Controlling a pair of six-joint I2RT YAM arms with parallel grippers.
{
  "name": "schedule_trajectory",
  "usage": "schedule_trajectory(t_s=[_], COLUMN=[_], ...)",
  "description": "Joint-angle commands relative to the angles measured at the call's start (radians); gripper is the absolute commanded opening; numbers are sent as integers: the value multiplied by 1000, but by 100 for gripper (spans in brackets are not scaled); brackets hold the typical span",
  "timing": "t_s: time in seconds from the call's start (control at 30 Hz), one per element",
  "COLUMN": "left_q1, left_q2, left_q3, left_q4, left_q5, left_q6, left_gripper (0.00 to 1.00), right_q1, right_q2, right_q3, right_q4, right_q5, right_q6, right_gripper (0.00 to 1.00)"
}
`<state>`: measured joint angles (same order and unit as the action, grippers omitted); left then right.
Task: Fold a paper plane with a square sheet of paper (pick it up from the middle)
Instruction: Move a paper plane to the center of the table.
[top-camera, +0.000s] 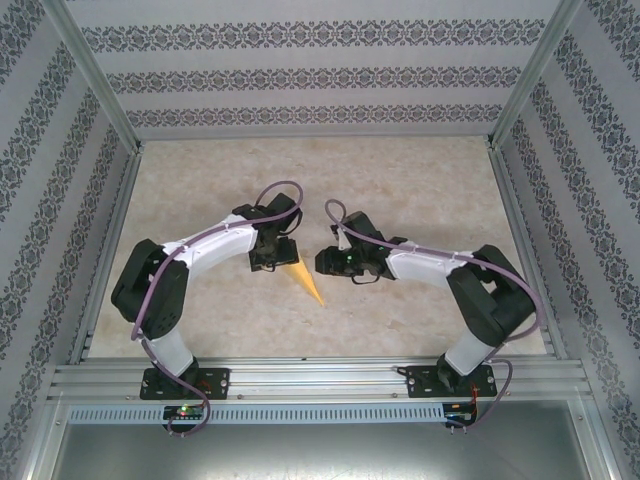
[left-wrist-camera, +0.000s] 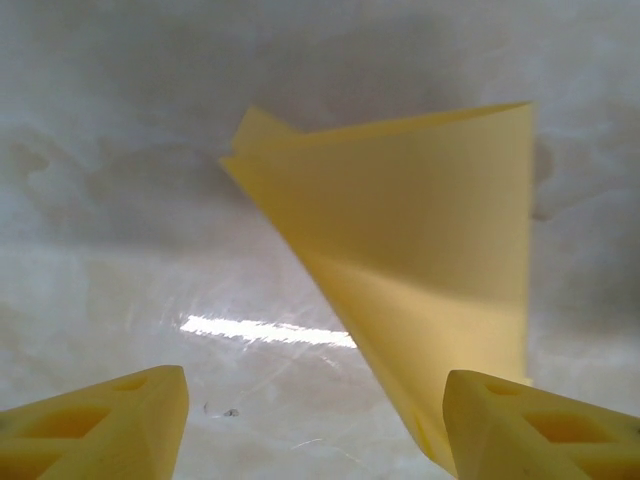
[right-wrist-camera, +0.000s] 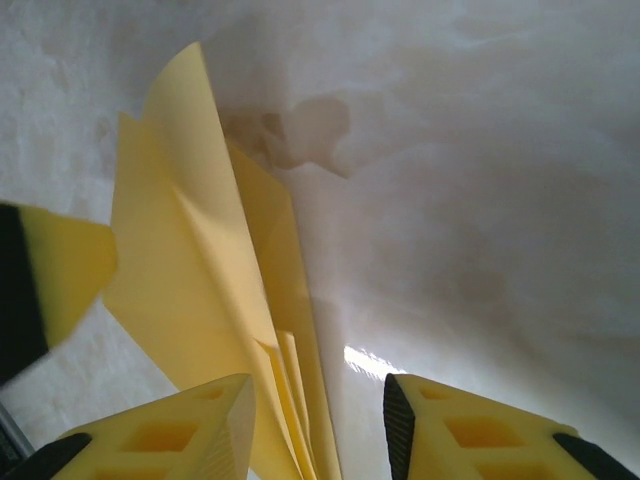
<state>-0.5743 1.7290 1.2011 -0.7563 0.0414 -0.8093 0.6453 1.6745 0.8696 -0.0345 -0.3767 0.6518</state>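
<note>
The folded yellow paper (top-camera: 308, 281) lay on the marble worktop (top-camera: 420, 200), in the middle, between the two arms; it looked like a thin pointy wedge. Its long side ran from the left end effector (top-camera: 272, 252) toward the near edge, a bit to the right; the sharp tip was the part nearest the arm bases.

The left end effector was closer, right at the wide end; the right end effector (top-camera: 334, 262) sat just beside the paper, on its other side. Both had their fingers apart; neither one was squeezing the paper.

In the left wrist view the paper stood in the gap, close to one finger (left-wrist-camera: 540, 425); I could not tell if it touched. In the right wrist view the loose flaps stood up between the fingers, close against one finger (right-wrist-camera: 160, 435).

I think the next move needs a pinch along the middle crease; so which way the flaps lean from each finger matters most.

From above, the wide end was hidden under the left end effector; the crease itself was hard to see. A blurry yellow finger with a black pad (right-wrist-camera: 45, 290) was cut off at the edge of the right wrist view; it was likely the other arm's.
</note>
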Motion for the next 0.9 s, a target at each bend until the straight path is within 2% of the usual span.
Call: schedule_trajectory(t_s=[0.0, 0.13, 0.23, 0.53, 0.67, 0.8, 0.87], left_q1=[-2, 4, 13, 17, 17, 18, 19], left_q2=[30, 40, 17, -9, -9, -18, -28], left_q3=[4, -12, -42, -71, -73, -76, -79], left_q4=[-33, -33, -7, 11, 15, 16, 22], left_q5=[2, -8, -2, -2, 2, -1, -3], left_q6=[-41, -46, -49, -44, -39, -35, -32], left_gripper=[65, 56, 53, 50, 49, 49, 48], right_q1=[18, 28, 37, 63, 84, 95, 101], right_q2=[58, 122, 163, 198, 202, 206, 209], right_q3=[53, 88, 106, 124, 120, 137, 153], right_q4=[-6, -11, 0, 16, 15, -32, -75], right_q5=[-72, -95, -144, -226, -203, -156, -118], right_q6=[-58, -72, -81, -102, -110, -136, -160], right_gripper=[42, 44, 45, 42, 40, 34, 27])
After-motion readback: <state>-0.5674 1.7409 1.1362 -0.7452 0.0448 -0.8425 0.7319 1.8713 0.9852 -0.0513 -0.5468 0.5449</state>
